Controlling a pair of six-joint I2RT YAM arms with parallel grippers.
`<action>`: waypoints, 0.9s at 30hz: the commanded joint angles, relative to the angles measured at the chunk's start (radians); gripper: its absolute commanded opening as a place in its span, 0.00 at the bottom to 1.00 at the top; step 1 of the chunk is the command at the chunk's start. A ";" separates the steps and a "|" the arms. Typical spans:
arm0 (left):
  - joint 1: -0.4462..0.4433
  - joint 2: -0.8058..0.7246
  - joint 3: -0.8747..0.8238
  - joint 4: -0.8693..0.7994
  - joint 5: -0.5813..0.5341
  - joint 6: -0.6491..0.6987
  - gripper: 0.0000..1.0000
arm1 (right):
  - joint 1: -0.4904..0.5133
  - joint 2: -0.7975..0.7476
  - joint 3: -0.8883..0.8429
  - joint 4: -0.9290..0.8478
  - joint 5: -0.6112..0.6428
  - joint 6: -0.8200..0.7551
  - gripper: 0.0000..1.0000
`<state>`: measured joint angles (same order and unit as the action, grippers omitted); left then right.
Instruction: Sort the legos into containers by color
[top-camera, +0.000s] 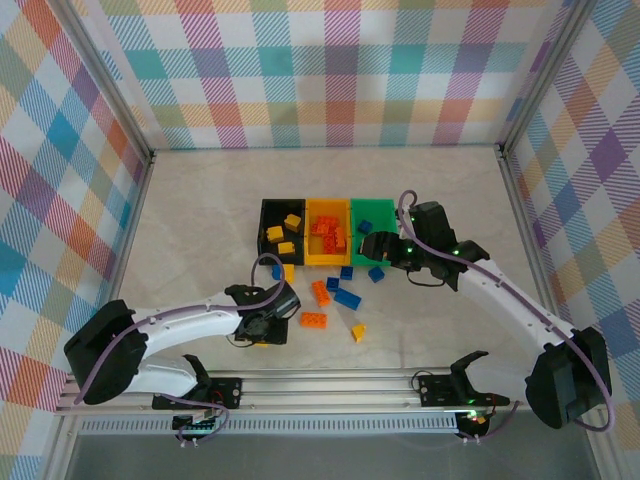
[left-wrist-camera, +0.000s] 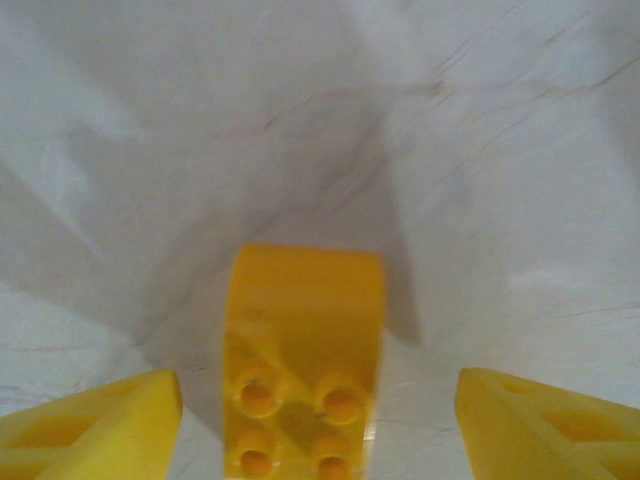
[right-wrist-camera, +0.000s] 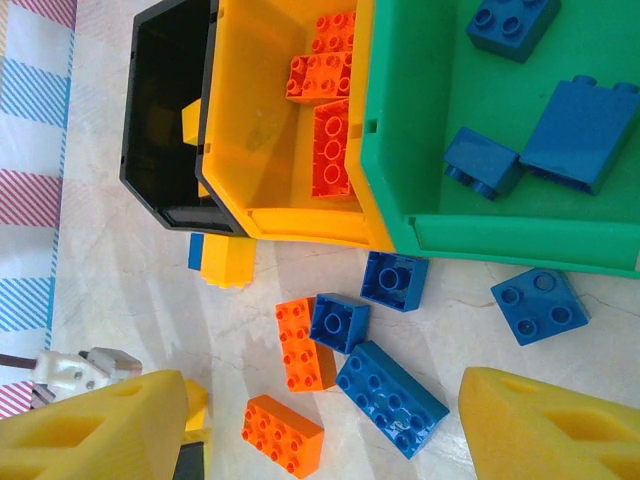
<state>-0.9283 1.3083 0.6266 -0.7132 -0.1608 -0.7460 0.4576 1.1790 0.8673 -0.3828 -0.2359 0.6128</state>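
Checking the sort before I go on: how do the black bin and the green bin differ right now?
Colour: the black bin is dark, the green bin bright. Contents: the black bin holds yellow bricks, the green bin blue bricks. Place: the black bin ends the row on the left, the green bin on the right, the orange-yellow bin between. Both are open-topped, rectangular and alike in size.

bins: 3 (black bin (top-camera: 263, 226), orange-yellow bin (right-wrist-camera: 260, 130), green bin (right-wrist-camera: 420, 80))
yellow bricks (top-camera: 291, 220) in black bin: 3
orange bricks (right-wrist-camera: 332, 150) in orange-yellow bin: 3 seen, piled, maybe more
blue bricks (right-wrist-camera: 580, 120) in green bin: 3
loose blue bricks (right-wrist-camera: 390, 397): 5
loose orange bricks (right-wrist-camera: 305, 343): 2
loose yellow bricks (left-wrist-camera: 300, 350): 3
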 joint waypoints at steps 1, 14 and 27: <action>-0.010 0.034 -0.019 0.003 -0.037 -0.036 0.67 | -0.002 -0.024 -0.013 0.011 0.008 -0.003 0.73; 0.005 -0.006 0.104 -0.008 -0.111 0.032 0.24 | -0.002 -0.042 -0.020 -0.001 0.028 -0.002 0.73; 0.330 0.268 0.554 0.124 -0.165 0.270 0.21 | -0.003 -0.048 -0.028 -0.025 0.057 0.007 0.73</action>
<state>-0.6331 1.4921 1.1278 -0.6197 -0.3031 -0.5468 0.4576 1.1526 0.8501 -0.3882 -0.1940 0.6163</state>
